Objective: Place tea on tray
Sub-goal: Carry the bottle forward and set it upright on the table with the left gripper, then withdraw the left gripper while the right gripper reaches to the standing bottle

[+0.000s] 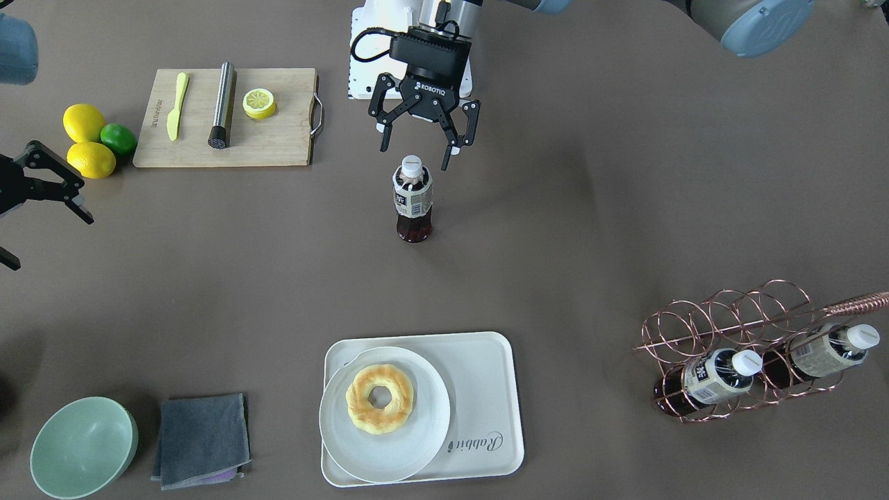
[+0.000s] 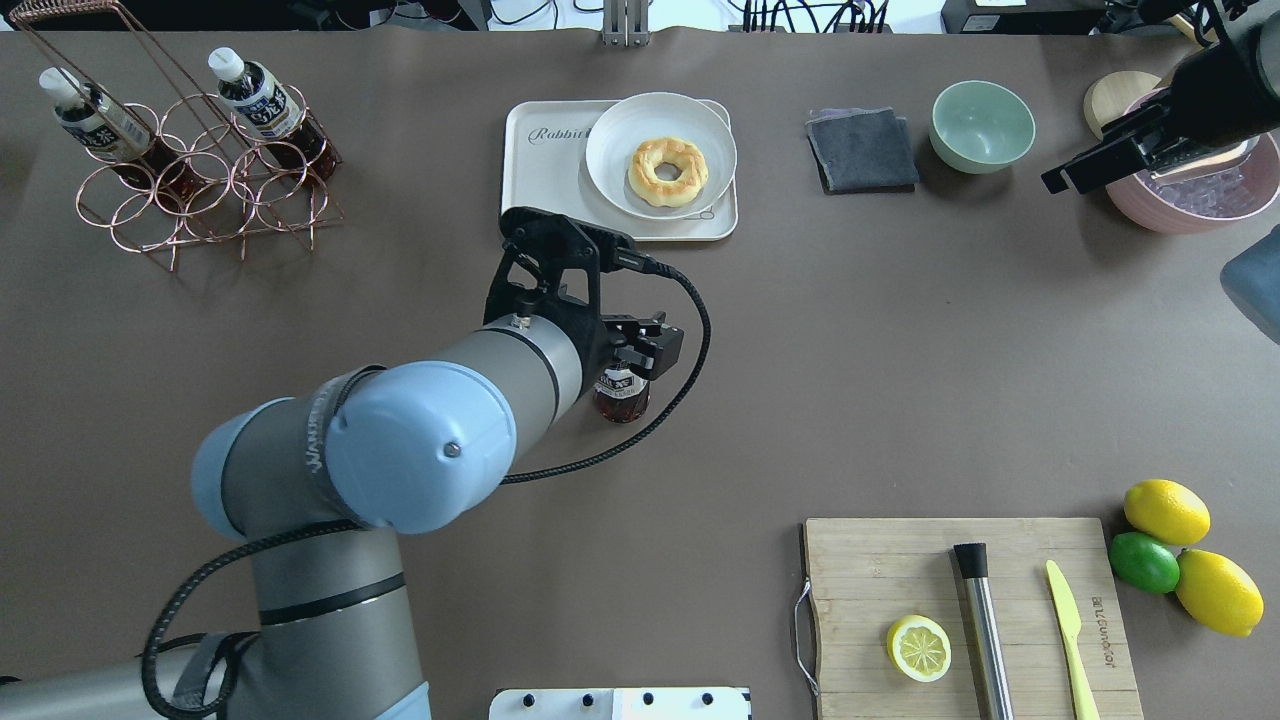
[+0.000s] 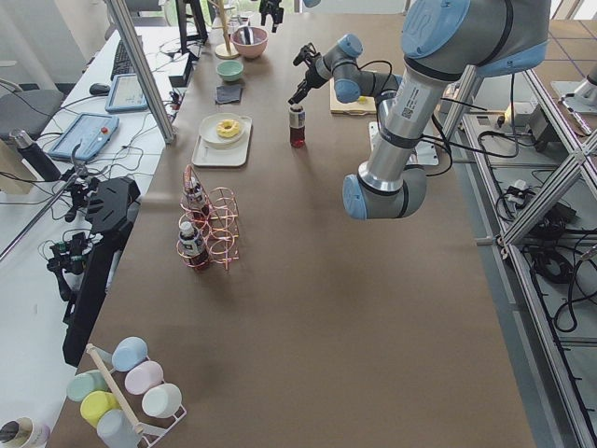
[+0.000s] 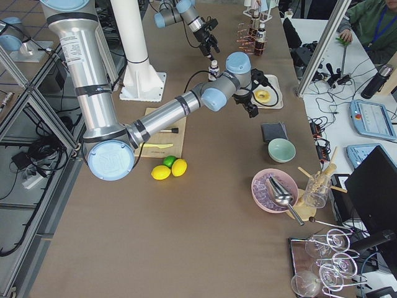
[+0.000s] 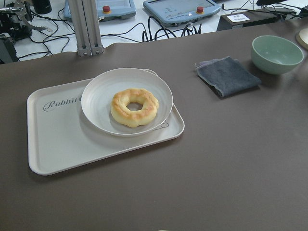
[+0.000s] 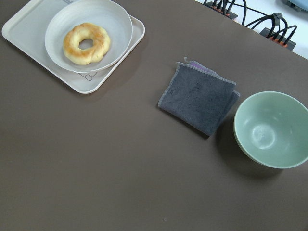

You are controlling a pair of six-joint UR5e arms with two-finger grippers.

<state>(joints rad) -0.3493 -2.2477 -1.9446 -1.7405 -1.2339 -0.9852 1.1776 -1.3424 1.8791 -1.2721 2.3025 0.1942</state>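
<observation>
Hovering our wide-open left gripper (image 1: 415, 153) over the small clear plastic bottle of dark tea (image 1: 413, 201), we are risking an off-centre finger toppling it.

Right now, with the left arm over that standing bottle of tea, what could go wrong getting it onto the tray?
First, the tea bottle is tall and narrow, standing on bare table; the left jaws hang open by its cap, so an off-centre close might tip it. Second, the plate with the doughnut covers much of the tray; only the strip by the Rabbit script is free, so the bottle could land on the plate's rim and topple.
</observation>
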